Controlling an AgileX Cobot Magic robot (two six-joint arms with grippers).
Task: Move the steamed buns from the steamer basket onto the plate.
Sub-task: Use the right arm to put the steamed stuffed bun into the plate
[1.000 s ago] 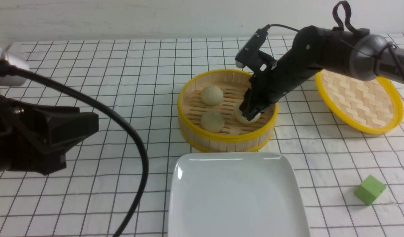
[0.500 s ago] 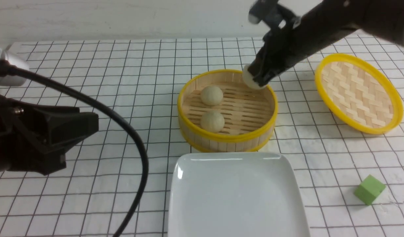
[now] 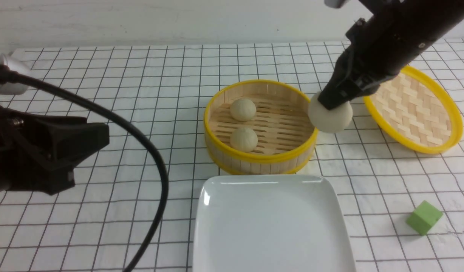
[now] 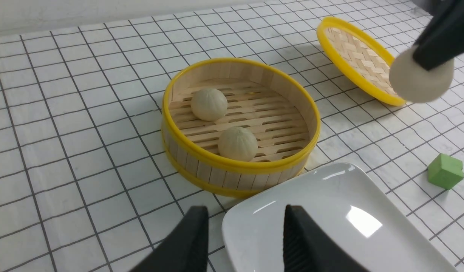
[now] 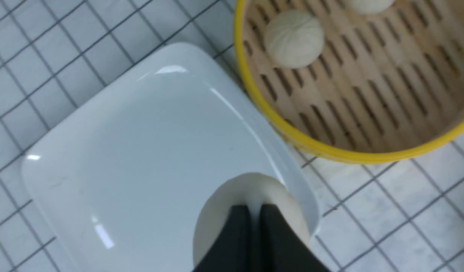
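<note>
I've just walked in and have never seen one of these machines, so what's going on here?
The robot is emptying a bamboo steamer basket onto a white plate. Its right tool is shut on one steamed bun, held in the air just off the basket's right side. Two other buns lie in the basket, and the plate has none yet. The left tool hangs open off to the left, holding nothing.

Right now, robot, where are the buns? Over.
Right gripper shut on one bun, in air. Left gripper open, empty. Two buns in basket. Plate bare, nothing blocking.
</note>
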